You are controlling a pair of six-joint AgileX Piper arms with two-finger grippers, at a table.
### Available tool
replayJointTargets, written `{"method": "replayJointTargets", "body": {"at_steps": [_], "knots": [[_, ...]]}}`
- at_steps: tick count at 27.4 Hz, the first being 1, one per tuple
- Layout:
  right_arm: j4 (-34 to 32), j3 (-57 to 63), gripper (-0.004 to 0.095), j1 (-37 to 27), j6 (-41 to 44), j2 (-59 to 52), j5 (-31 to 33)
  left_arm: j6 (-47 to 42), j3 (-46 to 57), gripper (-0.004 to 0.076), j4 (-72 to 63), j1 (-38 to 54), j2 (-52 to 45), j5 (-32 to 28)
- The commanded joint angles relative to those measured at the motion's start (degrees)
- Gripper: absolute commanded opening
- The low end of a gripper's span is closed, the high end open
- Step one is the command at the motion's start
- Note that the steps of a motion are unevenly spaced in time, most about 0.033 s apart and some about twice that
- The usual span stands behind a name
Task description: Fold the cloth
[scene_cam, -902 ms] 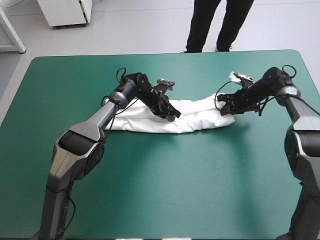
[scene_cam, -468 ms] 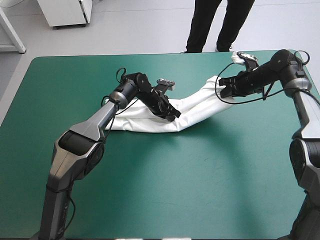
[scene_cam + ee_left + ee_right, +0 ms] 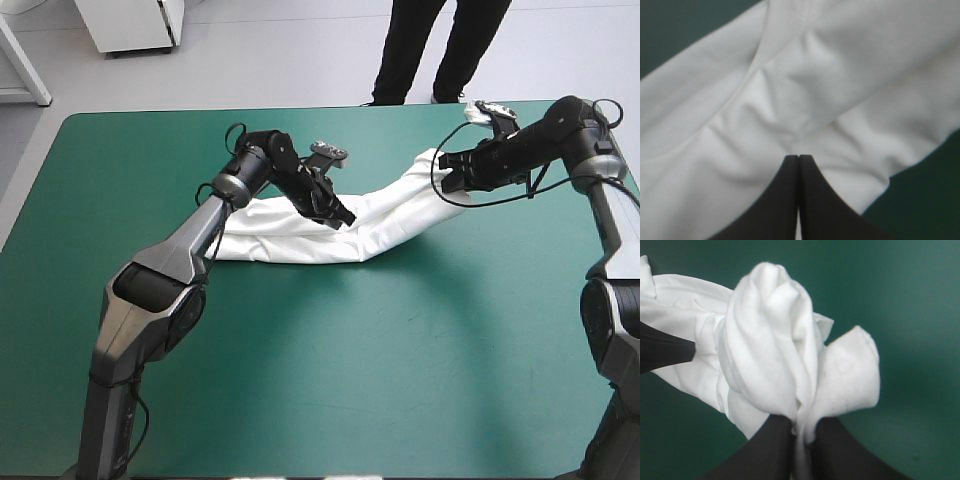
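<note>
From above, the T-shirt (image 3: 290, 238) lies as a long folded band across the far half of the teal-green desk (image 3: 330, 380). Its 1 end rests flat beneath the left arm, and the other end rises off the desk into the right hand (image 3: 450, 180). The left hand (image 3: 337, 213) hovers just above the middle of the band, where the flat part gives way to the lifted part. In the left wrist view, the 2 black fingers are clenched into 1 pointed arch, with white cloth (image 3: 765, 100) directly under and ahead of the tip. I see no fold pinched between them, so this hand looks to be lifting away from the cloth, not gripping it. In the right wrist view, the fingers are all but closed on a bunched end of the cloth (image 3: 770, 340), which stands up ahead of them in soft rolls, with a loose flap hanging beside it. The cloth looks light and limp, so it will sag and drag wherever it goes unsupported. I would take hold at a corner or hem through every layer, since a bunched grip may shed the layers unevenly.
</note>
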Motion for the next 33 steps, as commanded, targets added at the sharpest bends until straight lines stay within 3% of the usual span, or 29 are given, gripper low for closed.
{"method": "replayJointTargets", "body": {"at_steps": [1, 7, 14, 23, 33], "knots": [[5.58, -1.91, -0.0016, -0.21, -0.10, -3.94, -0.75, -1.70, -3.46, -0.0022, 1.32, 0.83, -8.69, 2.43], [14.70, -2.49, -0.0016, 1.76, -2.87, -3.94, -0.66, -3.83, -3.46, -0.0022, 8.25, 2.07, -16.64, 3.80], [14.94, -8.55, -0.0016, 9.44, -2.47, -3.94, -3.70, -4.96, -2.96, -0.0022, 9.51, 3.69, -23.97, 3.80], [14.95, -10.57, -0.0016, 18.93, -2.05, -2.70, -10.79, -5.04, 5.71, -0.0022, 10.44, 3.69, -31.51, 3.90], [19.55, -21.77, -0.0016, 28.76, -2.28, 11.50, -11.85, -5.04, 8.39, -0.0022, 10.54, 3.69, -38.14, 3.90]]}}
